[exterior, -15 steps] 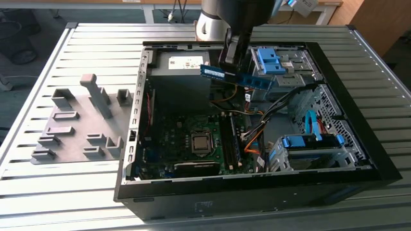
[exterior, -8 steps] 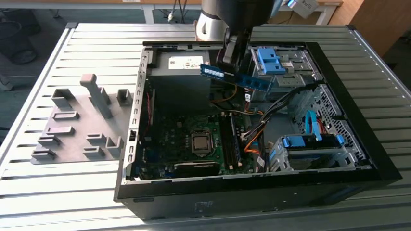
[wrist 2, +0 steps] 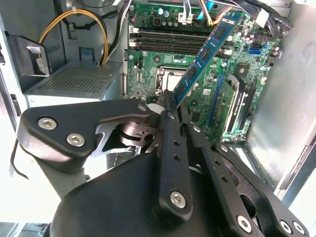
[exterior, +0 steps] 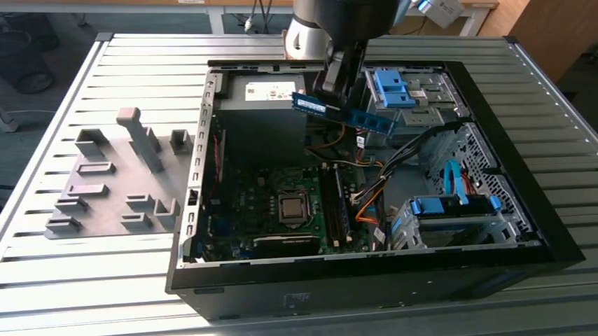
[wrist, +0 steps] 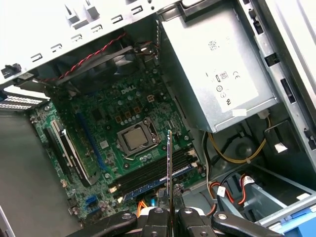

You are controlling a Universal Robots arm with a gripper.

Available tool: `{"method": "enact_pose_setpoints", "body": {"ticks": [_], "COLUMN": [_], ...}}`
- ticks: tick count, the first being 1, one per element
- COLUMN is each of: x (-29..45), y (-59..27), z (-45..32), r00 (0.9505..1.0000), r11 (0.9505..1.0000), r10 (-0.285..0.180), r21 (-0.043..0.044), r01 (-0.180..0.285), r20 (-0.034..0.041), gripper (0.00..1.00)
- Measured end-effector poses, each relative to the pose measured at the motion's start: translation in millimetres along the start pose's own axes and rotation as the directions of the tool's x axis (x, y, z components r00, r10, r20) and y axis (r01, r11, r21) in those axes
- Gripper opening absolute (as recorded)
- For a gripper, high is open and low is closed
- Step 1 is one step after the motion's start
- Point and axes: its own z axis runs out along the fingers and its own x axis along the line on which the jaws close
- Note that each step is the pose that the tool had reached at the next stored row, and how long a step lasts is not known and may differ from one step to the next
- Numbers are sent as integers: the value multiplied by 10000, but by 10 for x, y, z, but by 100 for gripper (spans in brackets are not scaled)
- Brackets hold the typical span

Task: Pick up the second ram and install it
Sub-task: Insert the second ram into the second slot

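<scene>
Gripping second ram [wrist 2: 205, 52] by middle, end effector [wrist 2: 171, 101] above motherboard [wrist 2: 237, 94].

An open black PC case [exterior: 523, 210] lies on its side on a ribbed metal bench [exterior: 140, 280], with the green motherboard [exterior: 271, 203] and its bare CPU showing inside. The grey power supply [wrist: 217, 69] sits at one end with yellow cables [wrist: 232, 155] curling beside it, and blue drive brackets [exterior: 397, 87] sit toward the exterior view's right. On the exterior view's left, just beside the case, there's a grey fixture tray [exterior: 103, 199] with upright blocks.
</scene>
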Motion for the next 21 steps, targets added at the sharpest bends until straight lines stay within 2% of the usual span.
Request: {"method": "enact_pose_setpoints", "body": {"ticks": [21], "x": [1], "y": [1], "z": [6], "r00": [9977], "r11": [9977], "r10": [682], "r21": [8], "r01": [-682], "r20": [3], "gripper": [14]}}
